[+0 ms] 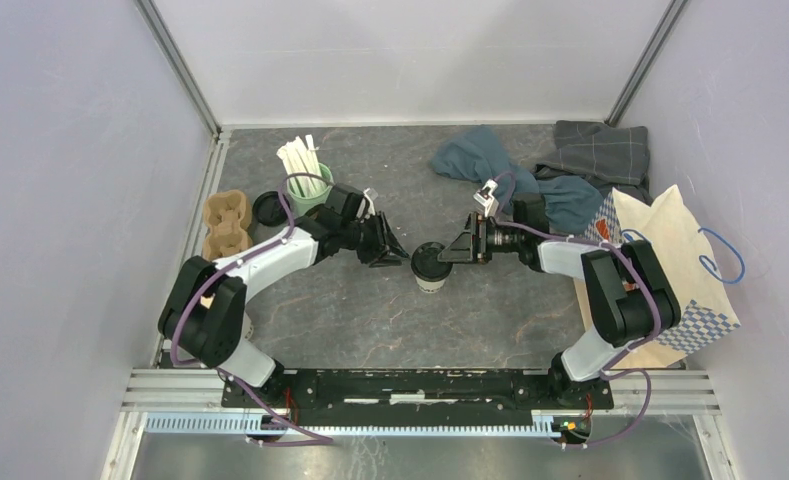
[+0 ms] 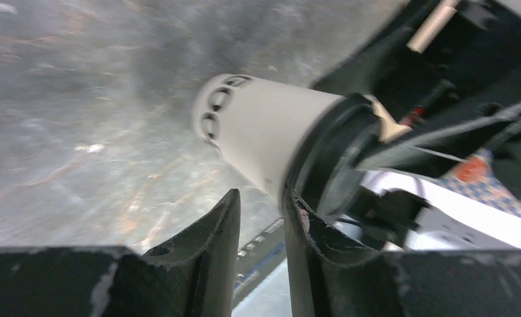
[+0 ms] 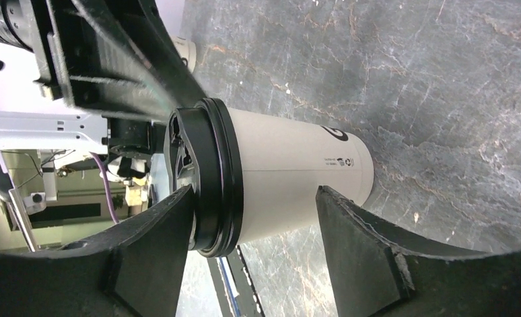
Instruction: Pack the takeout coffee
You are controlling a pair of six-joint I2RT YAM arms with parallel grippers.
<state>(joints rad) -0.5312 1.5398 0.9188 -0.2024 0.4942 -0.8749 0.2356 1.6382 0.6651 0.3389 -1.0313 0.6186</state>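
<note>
Well, the takeout coffee (image 1: pixel 431 266) stands upright near the middle of the table (image 1: pixel 350 320), black lid on, with an arm close on either side. The left gripper (image 1: pixel 394 256) sits just beside the cup at its 9 o'clock. Its jaws are only a narrow slit apart, with nothing between them. From its own wrist camera one finger (image 2: pixel 297 224) looks to be right at the lid's rim, but I cannot tell whether it touches. The right gripper (image 1: pixel 456 249) reaches in from about 2 o'clock with its jaws spread wide, gripping nothing. Seen from that wrist, one finger (image 3: pixel 155 244) shows by the lid and the other by the base, both nearer the camera than the cup.

To my eye the step in hand is the right arm opening its gripper by the lid, while the paper bag (image 1: pixel 670 250) waits out at the cup's 3 o'clock, on that arm's side. I would want the pads set on opposite sides of the paper wall, just under the lid's rim, not against the lid itself. The squeeze should be gentle, because a paper cup buckles and a popped lid means a spill. The left gripper ought to be clear of the rim before any lift, or it may tip the cup. Carry it level the whole way to the bag
</note>
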